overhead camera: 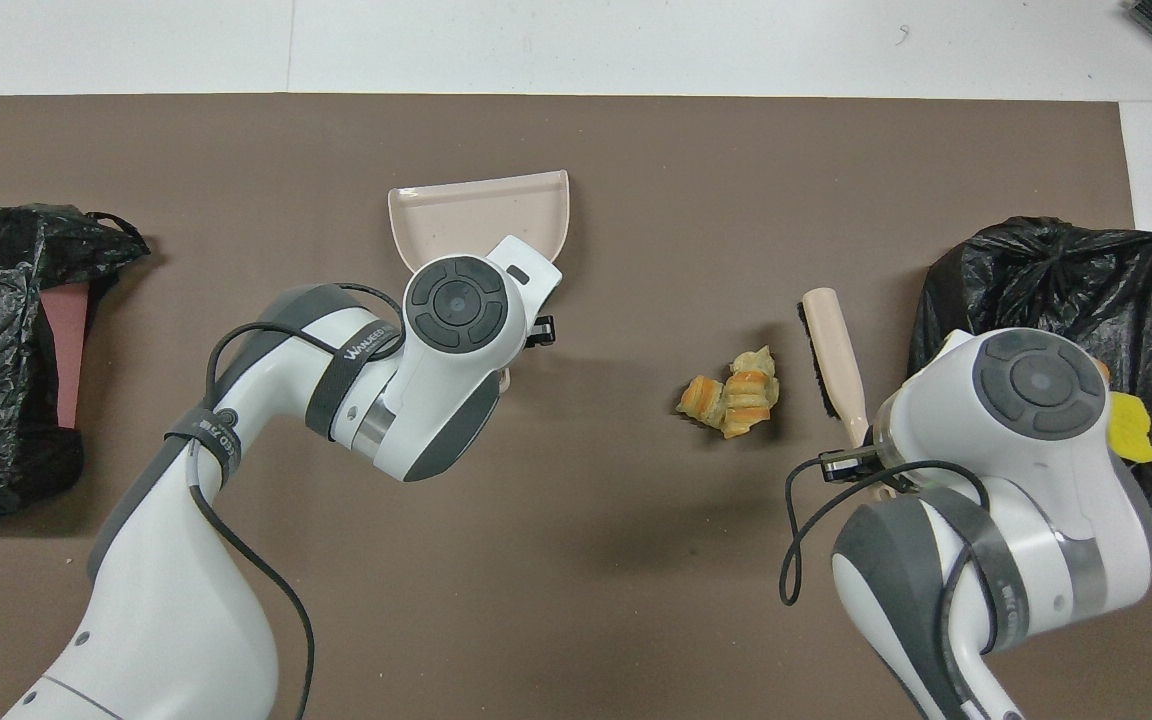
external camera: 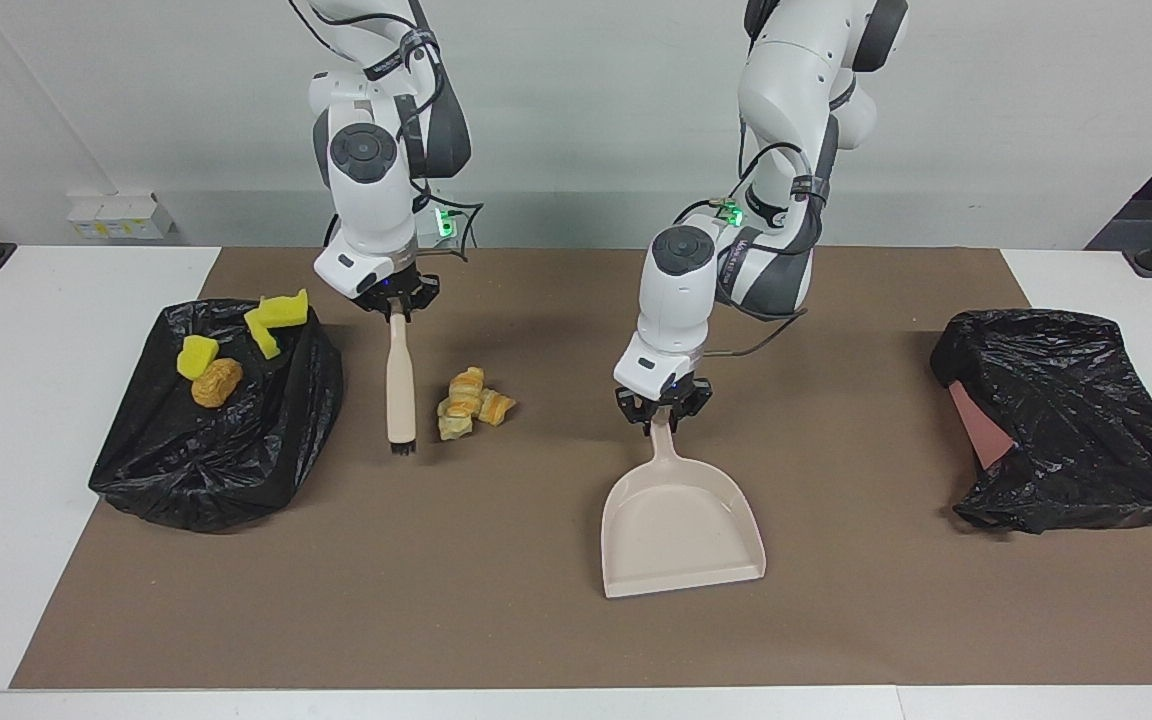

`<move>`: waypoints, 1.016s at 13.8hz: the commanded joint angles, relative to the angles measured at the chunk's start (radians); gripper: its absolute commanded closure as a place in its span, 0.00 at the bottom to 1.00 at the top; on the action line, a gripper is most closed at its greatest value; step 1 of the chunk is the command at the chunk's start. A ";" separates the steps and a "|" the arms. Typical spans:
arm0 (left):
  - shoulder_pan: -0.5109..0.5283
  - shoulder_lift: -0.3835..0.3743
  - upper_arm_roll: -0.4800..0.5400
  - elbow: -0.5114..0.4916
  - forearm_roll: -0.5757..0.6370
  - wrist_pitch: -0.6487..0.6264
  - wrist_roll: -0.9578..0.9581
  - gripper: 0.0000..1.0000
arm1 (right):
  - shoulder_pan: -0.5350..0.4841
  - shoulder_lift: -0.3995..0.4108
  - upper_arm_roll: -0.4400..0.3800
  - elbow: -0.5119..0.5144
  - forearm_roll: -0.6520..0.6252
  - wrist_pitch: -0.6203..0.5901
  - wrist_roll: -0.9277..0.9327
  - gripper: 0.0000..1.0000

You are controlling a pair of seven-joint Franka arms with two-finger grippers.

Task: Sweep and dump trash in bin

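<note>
Pale golden pastry chunks [external camera: 473, 403] [overhead camera: 731, 395] lie on the brown mat beside the bristle end of the beige brush [external camera: 400, 385] [overhead camera: 831, 350]. My right gripper [external camera: 396, 312] is shut on the brush handle's end. More trash sits on a black bag mound [external camera: 226, 450]: two yellow sponge bits [external camera: 276, 318] and an orange-brown lump [external camera: 216, 383]. My left gripper [external camera: 663, 418] is shut on the handle of the beige dustpan [external camera: 681, 530] [overhead camera: 481, 205], which lies flat on the mat. From overhead the left wrist hides that grip. The bin [external camera: 1066, 420] [overhead camera: 6, 340], wrapped in a black bag, lies at the left arm's end.
A brown mat [external camera: 536, 620] covers most of the white table [external camera: 26, 420]. The bin shows a reddish inner wall [external camera: 981, 425] through the bag's gap. The black bag mound [overhead camera: 1046, 280] stands at the right arm's end, close beside the brush.
</note>
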 commanded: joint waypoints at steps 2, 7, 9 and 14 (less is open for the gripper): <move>0.021 -0.050 0.007 -0.002 0.021 -0.044 0.109 1.00 | -0.016 -0.020 0.007 -0.024 -0.004 0.013 -0.034 1.00; 0.076 -0.122 0.017 -0.005 0.018 -0.173 0.529 1.00 | -0.017 -0.076 0.007 -0.114 0.002 -0.004 -0.019 1.00; 0.103 -0.140 0.015 -0.011 0.018 -0.204 0.681 1.00 | -0.013 -0.073 0.010 -0.147 0.005 0.005 -0.011 1.00; 0.155 -0.160 0.017 -0.037 0.018 -0.282 1.266 1.00 | 0.047 -0.027 0.015 -0.193 0.050 0.079 0.124 1.00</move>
